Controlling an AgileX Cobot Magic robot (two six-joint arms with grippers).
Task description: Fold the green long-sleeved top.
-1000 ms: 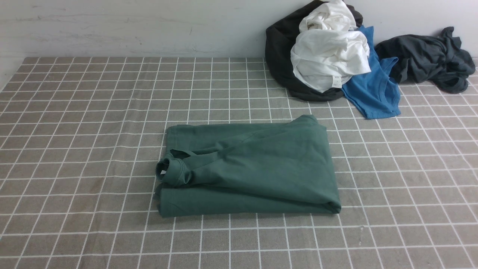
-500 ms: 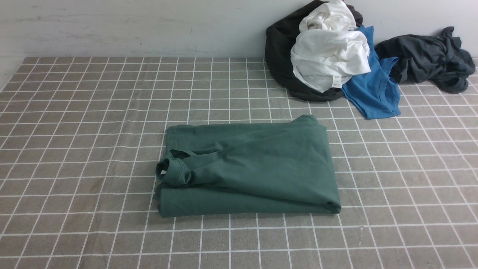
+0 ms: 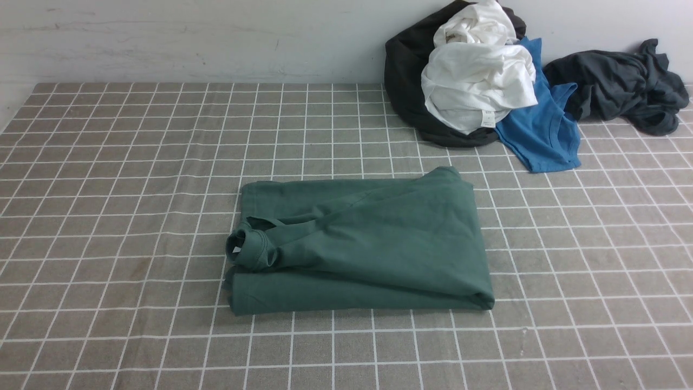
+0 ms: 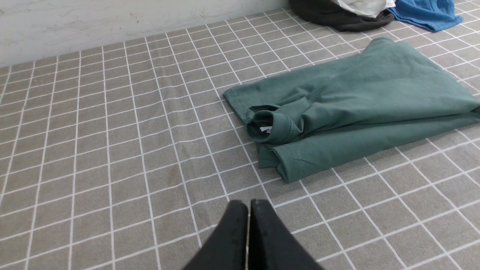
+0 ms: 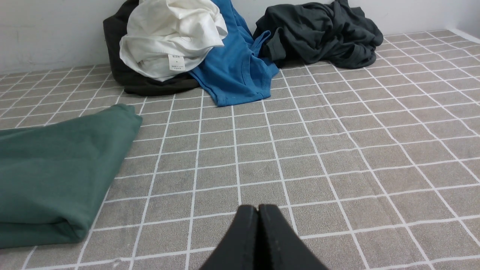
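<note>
- Desk (image 3: 108,162), covered in a grey-brown cloth with a white grid, filling nearly the whole front view up to a pale wall along the top of the frame.
- Green long-sleeved top (image 3: 368,244), folded into a flat, roughly rectangular bundle just below the centre of the front view; ribbed neck with a small white label turned toward the left edge of the bundle, a thick fold along its lower right corner. Untouched by either gripper.
- Pile of clothes in the upper right of the front view, against the wall, only a small gap from the green bundle: black garment (image 3: 403,81) underneath, white garment (image 3: 476,81) crumpled on top.
- Dark charcoal garment (image 3: 617,86), bunched at the far upper right, beside the pile.
- Blue T-shirt (image 3: 541,135), spilling out from under the white garment toward the frame's middle right.
- Left gripper (image 4: 248,213), at the bottom centre of the left wrist view, black fingers pressed together, empty, above bare cloth near the bundle's neck end.
- Right gripper (image 5: 258,217), at the bottom centre of the right wrist view, fingers likewise closed tight, empty, over bare cloth beside the bundle's folded edge.
</note>
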